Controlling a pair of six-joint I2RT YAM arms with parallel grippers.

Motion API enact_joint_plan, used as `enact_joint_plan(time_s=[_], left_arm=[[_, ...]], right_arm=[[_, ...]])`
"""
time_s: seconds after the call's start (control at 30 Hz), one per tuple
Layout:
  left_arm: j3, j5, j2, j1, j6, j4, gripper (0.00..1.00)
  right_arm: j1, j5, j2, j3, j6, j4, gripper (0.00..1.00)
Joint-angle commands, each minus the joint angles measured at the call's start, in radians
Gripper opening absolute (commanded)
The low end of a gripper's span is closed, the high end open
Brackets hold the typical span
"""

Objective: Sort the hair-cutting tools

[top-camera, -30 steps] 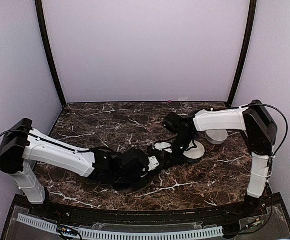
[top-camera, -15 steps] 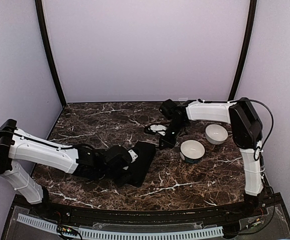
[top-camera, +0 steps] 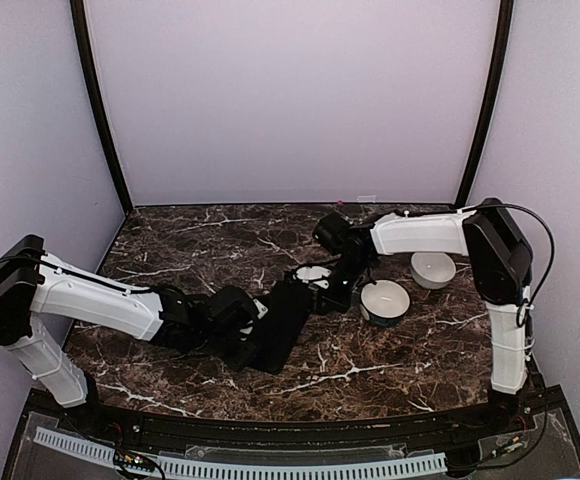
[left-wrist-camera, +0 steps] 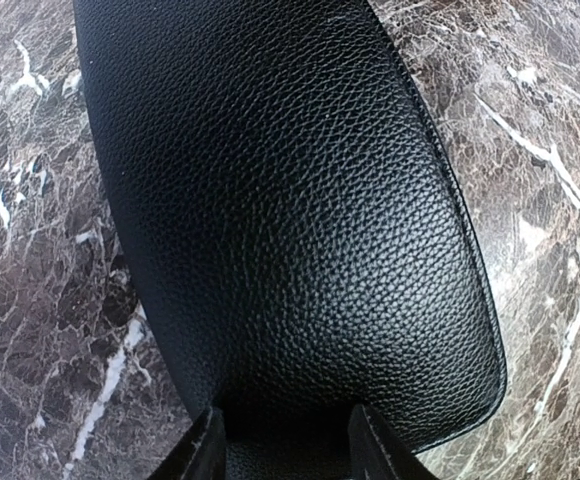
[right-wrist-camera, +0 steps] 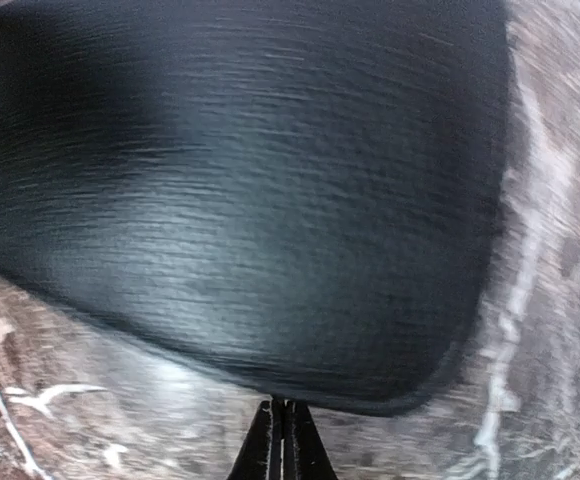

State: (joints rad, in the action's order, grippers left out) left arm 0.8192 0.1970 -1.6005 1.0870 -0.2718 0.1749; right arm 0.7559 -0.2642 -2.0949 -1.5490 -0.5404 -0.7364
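The left gripper's (left-wrist-camera: 285, 418) jaws stand partly apart, one finger to each side over the near end of the flat black pebbled-leather zip case (left-wrist-camera: 290, 200); whether they touch it cannot be told. The right gripper's (right-wrist-camera: 282, 408) jaws are pressed together with nothing between them, their tips at the case's rounded far edge. Compared with half a second ago, the left gripper sits slightly further left, the case lies much as it did, and the right gripper has come from the brown marble table (top-camera: 170, 240) behind the case to the case's far end. The hair-cutting tools cannot be made out in any view. A small white shape (top-camera: 313, 272) beside the right wrist is too small to name, and the right wrist view is smeared by blur. The left arm (top-camera: 100, 300) lies low, stretched rightward. The right arm (top-camera: 420, 235) reaches leftward, forearm level and wrist bent down. Two round white bowls, near (top-camera: 384, 292) and far (top-camera: 433, 270), sit right of the case.
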Motion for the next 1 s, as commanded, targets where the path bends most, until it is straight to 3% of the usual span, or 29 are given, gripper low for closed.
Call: enact_joint_plan(time_s=[0.0,0.43,0.67,0.97], left_arm=[[-0.021,-0.105,-0.059,0.004,-0.015,-0.025,0.43],[-0.084,-0.141,-0.019,0.004,-0.060,-0.124,0.42],[-0.129,-0.174,0.011,0.002,-0.102,-0.205,0.41],[-0.158,-0.163,0.069,0.003,-0.109,-0.191,0.41]], right_arm=[[0.087,-0.034,0.067,0.065,-0.054,-0.022,0.00],[0.111,-0.166,0.061,0.080,-0.043,-0.040,0.00],[0.152,-0.447,0.050,0.046,-0.200,-0.218,0.00],[0.111,-0.253,0.006,0.057,-0.095,-0.128,0.00]])
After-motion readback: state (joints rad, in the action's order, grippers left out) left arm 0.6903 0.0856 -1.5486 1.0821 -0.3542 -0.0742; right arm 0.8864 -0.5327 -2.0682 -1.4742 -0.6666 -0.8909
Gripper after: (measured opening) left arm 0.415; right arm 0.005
